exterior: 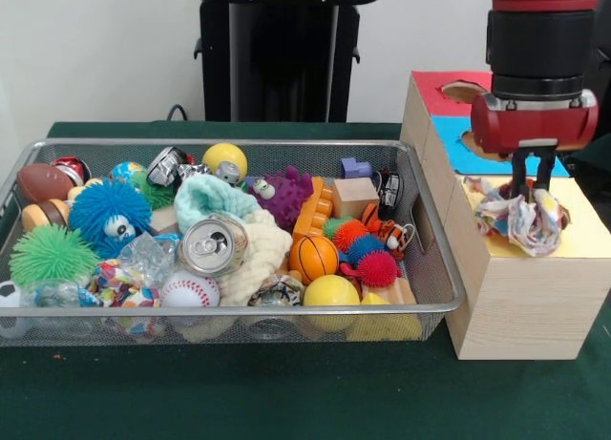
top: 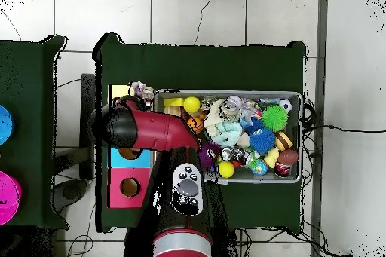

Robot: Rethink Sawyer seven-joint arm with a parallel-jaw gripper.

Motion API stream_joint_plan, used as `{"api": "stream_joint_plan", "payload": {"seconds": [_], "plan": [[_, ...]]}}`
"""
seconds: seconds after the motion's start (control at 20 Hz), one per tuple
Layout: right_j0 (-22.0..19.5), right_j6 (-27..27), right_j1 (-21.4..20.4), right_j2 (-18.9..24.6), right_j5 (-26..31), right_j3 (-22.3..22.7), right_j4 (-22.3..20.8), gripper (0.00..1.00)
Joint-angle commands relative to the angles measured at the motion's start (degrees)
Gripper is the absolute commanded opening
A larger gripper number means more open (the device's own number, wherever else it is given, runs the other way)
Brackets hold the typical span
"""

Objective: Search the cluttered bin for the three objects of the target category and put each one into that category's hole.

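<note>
My gripper [exterior: 531,194] hangs over the right-hand wood-grain box, and its fingers reach down into a white cloth with multicoloured spots [exterior: 520,220]. It looks shut on the cloth. The cloth is bunched on the yellow paper surround [exterior: 578,232] and hides the hole. In the overhead view the cloth [top: 139,90] lies at the yellow end [top: 119,96] of the box, beside my arm [top: 147,130]. The wire-mesh bin [exterior: 434,268] is full of toys. A spotted patterned piece [exterior: 116,285] and another patterned one [exterior: 277,289] lie near its front edge, and I cannot tell whether they are cloths.
The blue surround [exterior: 456,149] and the red surround [exterior: 434,82] with its hole lie behind the yellow one. The bin holds a drinks can [exterior: 212,246], a baseball [exterior: 189,289], a yellow ball [exterior: 330,291], spiky balls [exterior: 107,216] and a pale knitted cloth [exterior: 253,254].
</note>
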Motion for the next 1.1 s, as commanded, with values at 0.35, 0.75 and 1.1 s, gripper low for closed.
{"api": "stream_joint_plan", "payload": {"seconds": [0.35, 0.75, 1.1], "plan": [[-0.19, 15.23, -1.15, 0.92, 16.58, 4.87, 4.94, 0.00], [-0.47, 15.60, 2.36, 2.75, 8.00, 5.23, 6.75, 0.00], [-1.51, 14.40, 1.19, 5.10, 3.69, 6.85, 8.10, 0.00]]}}
